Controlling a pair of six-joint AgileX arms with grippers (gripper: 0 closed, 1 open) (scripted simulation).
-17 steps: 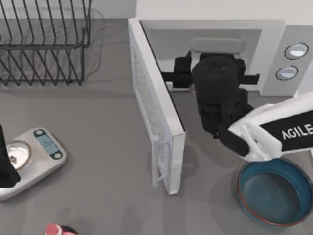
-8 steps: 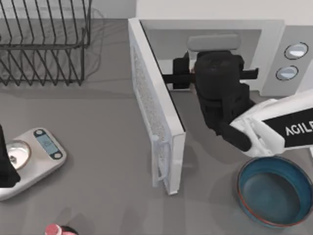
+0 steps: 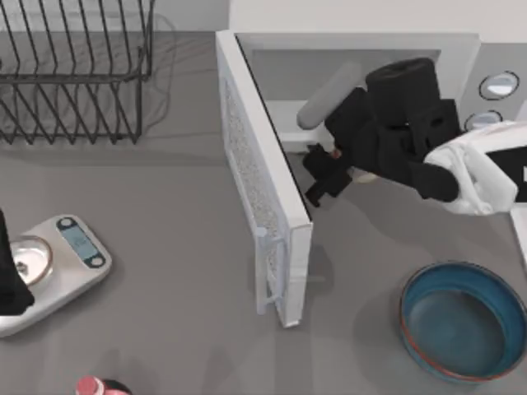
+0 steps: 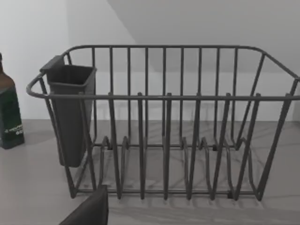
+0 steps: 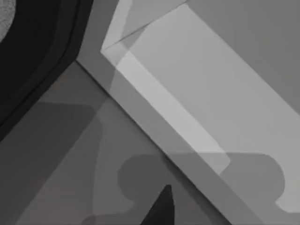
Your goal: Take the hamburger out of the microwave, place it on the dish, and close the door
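The white microwave [image 3: 458, 82] stands at the back right with its door [image 3: 263, 189] swung wide open toward the front. My right gripper [image 3: 356, 164] hangs tilted at the mouth of the cavity, just beside the door's inner face. A small cream and orange piece of the hamburger [image 3: 363, 175] peeks out beneath it, and the gripper looks shut on it. The right wrist view looks at the microwave's pale floor edge [image 5: 168, 126]. The teal dish [image 3: 461, 321] sits at the front right, in front of the gripper. My left gripper [image 3: 8, 280] is parked at the table's left edge.
A wire dish rack [image 3: 74, 74] stands at the back left, seen close in the left wrist view [image 4: 164, 140] with a dark cutlery cup [image 4: 70, 112] and a bottle [image 4: 9, 122]. A kitchen scale [image 3: 62, 259] lies front left. A red object [image 3: 97, 387] sits at the front edge.
My right arm has drawn back out of the microwave cavity and swung toward the right, and its gripper has turned from square-on to tilted. The left arm has not moved.
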